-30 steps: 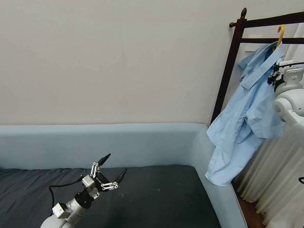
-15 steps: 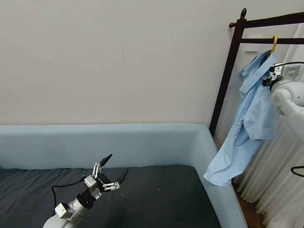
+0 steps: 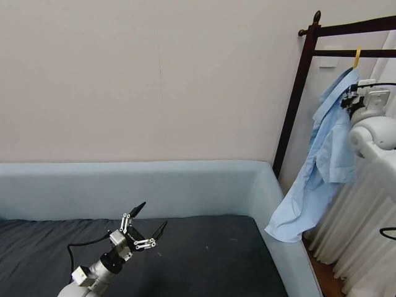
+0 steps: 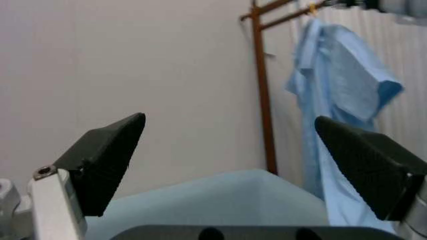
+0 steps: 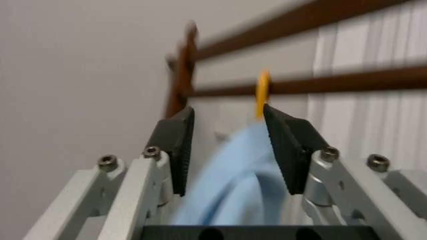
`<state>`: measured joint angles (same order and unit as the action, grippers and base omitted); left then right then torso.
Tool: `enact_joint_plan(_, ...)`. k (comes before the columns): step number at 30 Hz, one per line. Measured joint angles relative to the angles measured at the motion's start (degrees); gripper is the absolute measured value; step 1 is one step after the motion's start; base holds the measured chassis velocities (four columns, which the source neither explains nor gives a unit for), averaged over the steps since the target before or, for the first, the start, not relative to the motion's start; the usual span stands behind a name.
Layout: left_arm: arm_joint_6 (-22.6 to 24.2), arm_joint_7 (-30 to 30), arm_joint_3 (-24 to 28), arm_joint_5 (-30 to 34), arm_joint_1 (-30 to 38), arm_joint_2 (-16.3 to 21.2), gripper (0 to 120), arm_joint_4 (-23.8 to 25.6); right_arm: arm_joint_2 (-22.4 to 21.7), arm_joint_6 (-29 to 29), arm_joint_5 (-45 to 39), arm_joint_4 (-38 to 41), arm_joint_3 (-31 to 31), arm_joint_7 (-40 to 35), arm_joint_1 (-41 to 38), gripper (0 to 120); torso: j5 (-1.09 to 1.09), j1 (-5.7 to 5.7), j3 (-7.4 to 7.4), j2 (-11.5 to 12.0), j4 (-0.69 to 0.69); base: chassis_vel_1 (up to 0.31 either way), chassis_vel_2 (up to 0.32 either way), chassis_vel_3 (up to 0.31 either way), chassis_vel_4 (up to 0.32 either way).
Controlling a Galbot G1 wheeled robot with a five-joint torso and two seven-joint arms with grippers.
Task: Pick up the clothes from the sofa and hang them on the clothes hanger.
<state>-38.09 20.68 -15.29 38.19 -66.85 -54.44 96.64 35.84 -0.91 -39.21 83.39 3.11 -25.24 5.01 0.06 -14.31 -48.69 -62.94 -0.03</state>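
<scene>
The blue shirt [image 3: 328, 154] is on a yellow hanger [image 3: 357, 57], high up at the dark wooden rack [image 3: 297, 99] beside the sofa [image 3: 185, 179]. Its bottom edge drapes down by the sofa's end. The right gripper [image 3: 354, 99] is opening to let go of the shirt near the collar, I think after lifting the hook to the bar. I can't tell if the hook is on. The left gripper [image 3: 143, 228] waits low over the seat, spread wide, holding nothing.

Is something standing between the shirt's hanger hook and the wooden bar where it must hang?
Nothing visible does. The yellow hook sits right at the rack's lower bar, above the shirt collar that the right gripper is letting go of. I cannot tell whether it is hooked on.
</scene>
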Motion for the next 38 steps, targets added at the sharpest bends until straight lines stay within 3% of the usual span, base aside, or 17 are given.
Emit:
enact_joint_plan(1, 0.17, -0.59, -0.12, 0.0, -0.15, -0.3, 100, 0.17, -0.11, 0.68, 0.1, 0.59, -0.28, 0.07, 0.5, 46, 0.0, 0.0, 0.0, 0.0, 0.0, 0.0, 0.0, 0.0, 0.0)
enact_joint_plan(2, 2.07, -7.69, -1.47, 0.05, -2.11, -4.07, 100, 2.38, -1.32, 5.22, 0.36, 7.15, -4.84, 1.03, 6.83, 54, -0.02, 0.0, 0.0, 0.0, 0.04, 0.0, 0.0, 0.0, 0.0)
enact_joint_plan(3, 2.78, -10.46, -2.27, 0.04, -3.28, -6.07, 100, 3.58, -1.9, 6.15, 0.27, 10.81, -7.95, 2.15, 11.17, 60, -0.02, 0.0, 0.01, 0.0, 0.03, 0.0, 0.0, 0.0, 0.0)
enact_joint_plan(5, 3.25, -11.89, -2.79, -0.03, -4.07, -7.41, 100, 4.45, -2.15, 6.35, 0.16, 12.89, -10.06, 3.06, 14.18, 62, -0.03, 0.01, 0.01, -0.01, 0.04, 0.0, 0.0, 0.0, 0.0)
enact_joint_plan(7, 2.71, -15.26, -5.52, -1.43, -8.48, -13.09, 100, 8.02, -1.25, 6.55, 1.84, 20.62, -18.73, 7.99, 30.0, 73, -0.03, 0.01, 0.01, -0.01, -0.02, 0.0, 0.0, 0.0, 0.0)
enact_joint_plan(9, 1.88, -15.76, -7.66, -4.55, -12.26, -16.46, 100, 10.49, 2.17, 9.21, 6.42, 23.82, -23.22, 13.07, 43.62, 84, 0.03, 0.01, 0.01, -0.01, 0.03, 0.0, 0.0, 0.0, 0.0)
enact_joint_plan(10, 1.88, -15.76, -7.66, -4.55, -12.26, -16.46, 100, 10.49, 2.17, 9.21, 6.42, 23.82, -23.22, 13.07, 43.62, 84, 0.03, 0.01, 0.01, -0.01, 0.03, 0.0, 0.0, 0.0, 0.0)
enact_joint_plan(13, 1.4, -18.55, -7.64, -11.39, -16.43, -19.84, 100, 11.98, 9.07, 15.42, 13.56, 26.06, -28.95, 20.18, 59.88, 94, 0.02, 0.01, 0.02, -0.01, 0.04, 0.0, 0.0, 0.0, 0.0)
enact_joint_plan(15, 1.33, -20.88, -7.11, -16.33, -19.24, -21.88, 100, 12.01, 14.78, 18.42, 17.92, 26.64, -30.64, 22.48, 69.47, 99, 0.02, 0.01, 0.01, -0.01, -0.02, 0.0, 0.0, 0.0, 0.0)
enact_joint_plan(16, 1.33, -20.88, -7.11, -16.33, -19.24, -21.88, 100, 12.01, 14.78, 18.42, 17.92, 26.64, -30.64, 22.48, 69.47, 99, 0.02, 0.01, 0.01, -0.01, -0.02, 0.0, 0.0, 0.0, 0.0)
enact_joint_plan(20, 1.1, -25.44, -6.21, -23.49, -24.82, -24.74, 100, 12.11, 23.34, 20.55, 21.6, 28.56, -32.31, 21.83, 78.99, 100, -0.02, 0.02, 0.02, -0.01, 0.03, 0.0, 0.0, 0.0, 0.0)
enact_joint_plan(26, 0.96, -33.54, -4.59, -30.21, -30.2, -26.44, 100, 14.99, 30.31, 19.84, 24.74, 34.79, -33.52, 18.89, 87.11, 100, -0.03, 0.02, 0.01, -0.01, 0.03, 0.0, 0.0, 0.0, 0.0)
enact_joint_plan(30, 1.14, -37.16, -4.21, -32.38, -31.29, -27.65, 100, 14.6, 34.41, 19.64, 28.07, 34.9, -32.94, 16.38, 90.59, 100, -0.03, 0.02, 0.01, -0.01, 0.02, 0.0, 0.0, 0.0, 0.0)
enact_joint_plan(38, 1.15, -37.7, -4.14, -32.5, -31.21, -27.84, 100, 14.14, 36.25, 20.58, 29.67, 33.16, -32.61, 15.05, 90.99, 100, -0.01, 0.0, 0.0, 0.0, 0.02, 0.0, 0.0, 0.0, 0.0)
